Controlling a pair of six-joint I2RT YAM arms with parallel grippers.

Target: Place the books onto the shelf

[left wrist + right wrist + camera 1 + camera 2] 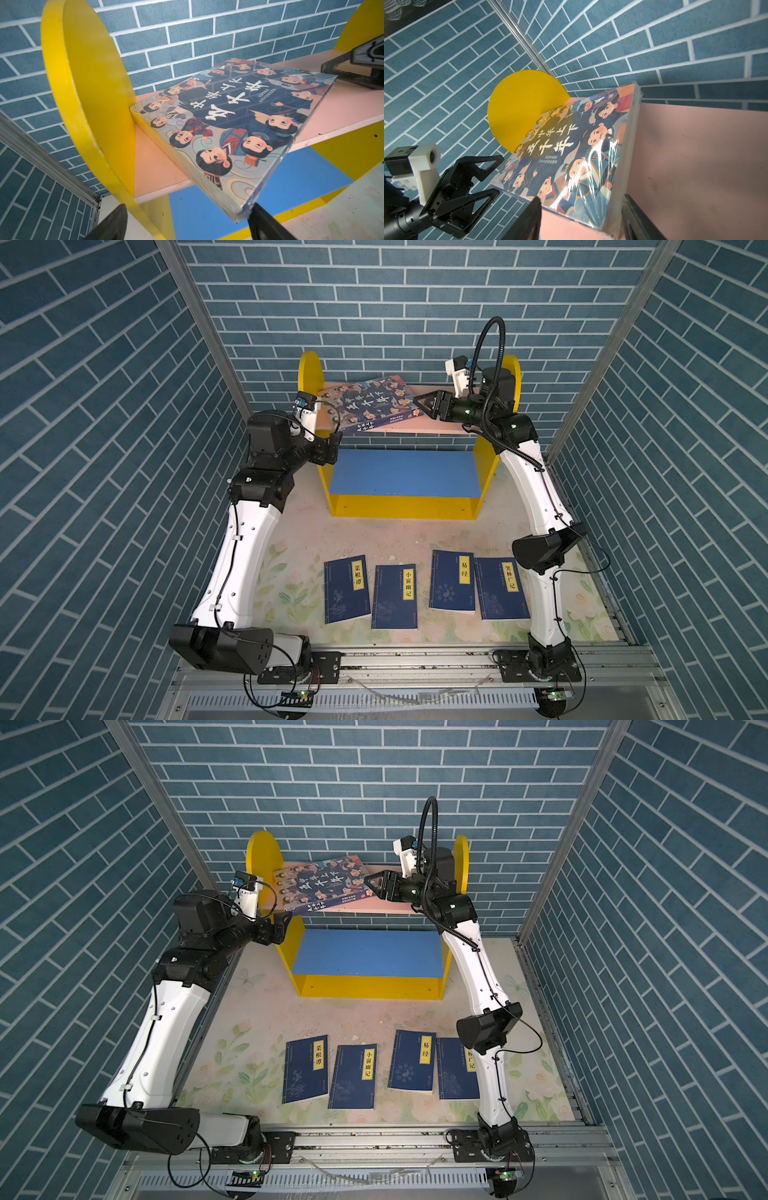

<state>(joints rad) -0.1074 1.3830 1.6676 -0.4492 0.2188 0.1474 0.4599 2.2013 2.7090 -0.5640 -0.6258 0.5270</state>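
Currently I log the cartoon-face book (370, 406) lying askew on the pink upper board (342, 110) of the shelf (407, 508), one corner jutting past the front edge. Left gripper (189, 205): jaws wide apart astride that corner. Right gripper (581, 197): fingers flank the opposite corner, but I cannot tell whether they grip it. Four navy books (394, 597) lie flat on the table (374, 539).

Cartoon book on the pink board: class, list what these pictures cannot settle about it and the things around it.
1. Whether the right gripper grips the cartoon book: the right wrist view's bottom edge cuts off its fingers.
2. How the left gripper stands: the left wrist view's bottom edge shows only fingertips.
3. The rightmost blue book: the right arm covers part of its label in a top view.
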